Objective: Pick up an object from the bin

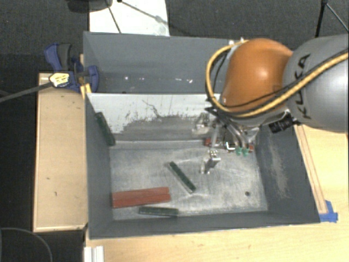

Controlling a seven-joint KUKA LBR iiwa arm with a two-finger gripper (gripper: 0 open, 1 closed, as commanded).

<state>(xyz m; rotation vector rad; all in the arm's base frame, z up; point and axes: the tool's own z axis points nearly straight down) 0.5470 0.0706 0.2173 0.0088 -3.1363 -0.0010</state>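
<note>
My gripper (209,164) hangs over the right middle of the bin floor, its fingertips a little above the metal with nothing between them that I can make out. Just to its left a short dark green stick (181,177) lies slanted on the floor. Further to the lower left rests a flat reddish-brown block (140,197), and a second dark green stick (158,212) lies right below it near the front wall.
Another dark green stick (104,128) leans against the bin's left wall. The arm with its orange cover and cables hangs over the bin's right back part. Bare floor lies right of the gripper.
</note>
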